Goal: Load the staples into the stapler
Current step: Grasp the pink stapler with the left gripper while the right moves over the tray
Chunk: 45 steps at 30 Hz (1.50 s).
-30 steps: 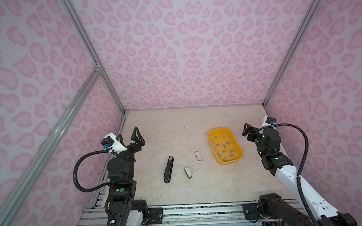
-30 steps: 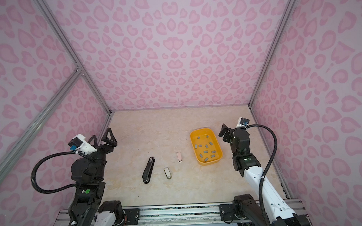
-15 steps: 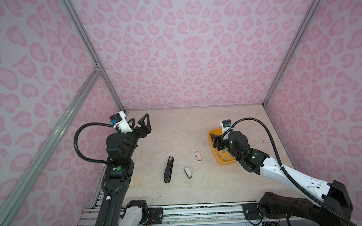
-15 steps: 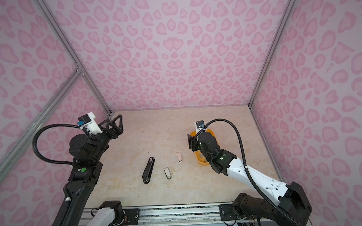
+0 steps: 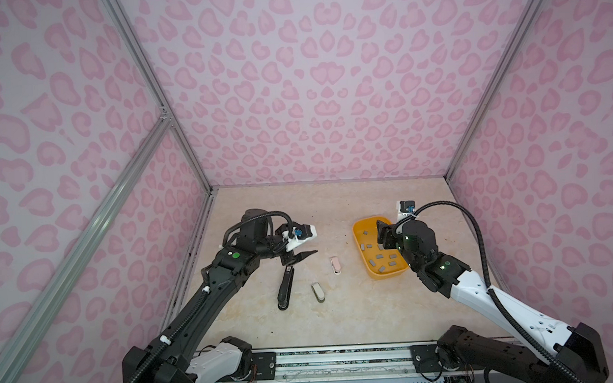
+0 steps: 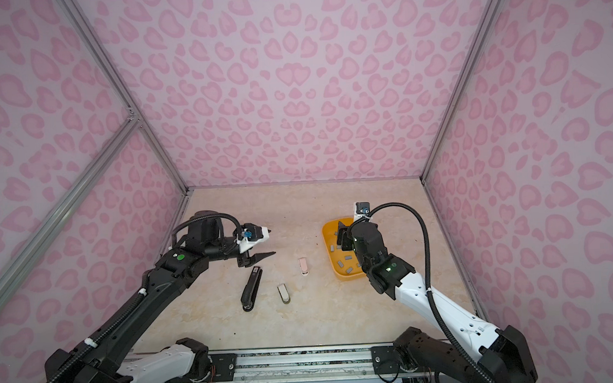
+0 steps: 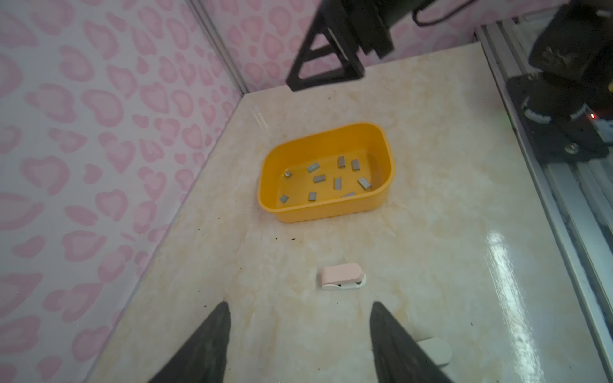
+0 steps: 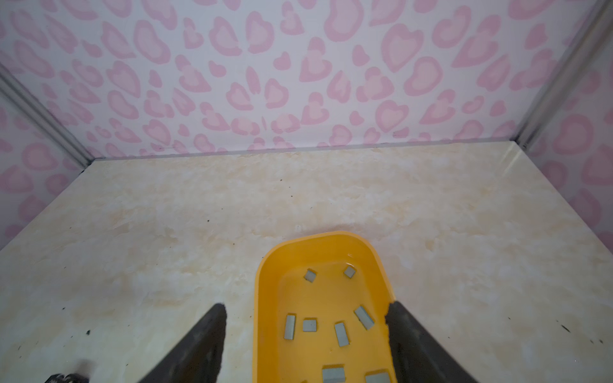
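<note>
Here, the staples all lie in one container: a shallow yellow plastic tub with rounded corners, standing on the marbled surface toward the right side in both top views. About ten small grey strips show in the left wrist view. They are scattered loose and flat over the tub's floor at mixed angles, mostly apart from one another.

The right gripper hangs over the near end of the tub. Its jaws are spread wide and hold nothing; one finger is over the bare surface beside the tub and the other is at the opposite rim, with staples lying between them.

The left gripper hovers near the far end of a long black stapler, jaws moderately apart and empty. A small pink stapler lies between the black one and the tub, and a small grey stapler lies nearer the front edge. All three staplers rest on the surface, apart from each other and from the tub.
</note>
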Tool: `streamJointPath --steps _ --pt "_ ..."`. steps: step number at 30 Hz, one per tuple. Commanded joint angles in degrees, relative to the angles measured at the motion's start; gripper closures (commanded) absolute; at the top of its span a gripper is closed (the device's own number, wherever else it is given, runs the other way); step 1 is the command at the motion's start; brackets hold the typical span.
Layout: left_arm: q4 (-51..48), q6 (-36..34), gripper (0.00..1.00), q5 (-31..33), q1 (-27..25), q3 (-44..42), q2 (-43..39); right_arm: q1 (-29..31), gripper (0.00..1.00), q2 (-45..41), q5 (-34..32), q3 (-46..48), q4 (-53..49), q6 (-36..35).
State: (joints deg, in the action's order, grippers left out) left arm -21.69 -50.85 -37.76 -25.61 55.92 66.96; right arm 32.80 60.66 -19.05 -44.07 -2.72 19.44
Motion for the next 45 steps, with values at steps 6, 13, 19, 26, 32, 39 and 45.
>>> streamJointPath --steps 6,13,19,26,32,39,45 --pt "-12.7 -24.9 0.33 16.2 -10.6 4.2 10.4 -2.3 0.23 -0.6 0.6 0.5 -1.3 3.1" --pt "-17.8 -32.1 0.37 22.2 -16.4 9.7 22.1 -4.2 0.22 0.2 2.6 0.5 -1.6 4.3" --pt "-18.7 -34.8 0.41 24.5 -18.2 15.9 32.1 -5.1 0.22 1.4 3.4 0.1 -2.1 4.8" --pt "-18.7 -37.3 0.44 26.8 -18.5 20.8 39.3 -5.8 0.22 2.1 4.3 -0.2 -2.4 5.1" --pt "-19.4 -39.3 0.44 27.3 -18.5 25.5 43.7 -6.4 0.22 3.0 4.8 -0.7 -2.5 5.3" --pt "-20.1 -40.7 0.47 28.8 -18.6 28.3 48.4 -6.9 0.22 3.5 5.5 -1.0 -3.0 5.7" --pt "-20.4 -41.3 0.53 29.8 -18.5 29.1 50.0 -7.2 0.22 3.2 6.0 -1.1 -3.3 5.9"
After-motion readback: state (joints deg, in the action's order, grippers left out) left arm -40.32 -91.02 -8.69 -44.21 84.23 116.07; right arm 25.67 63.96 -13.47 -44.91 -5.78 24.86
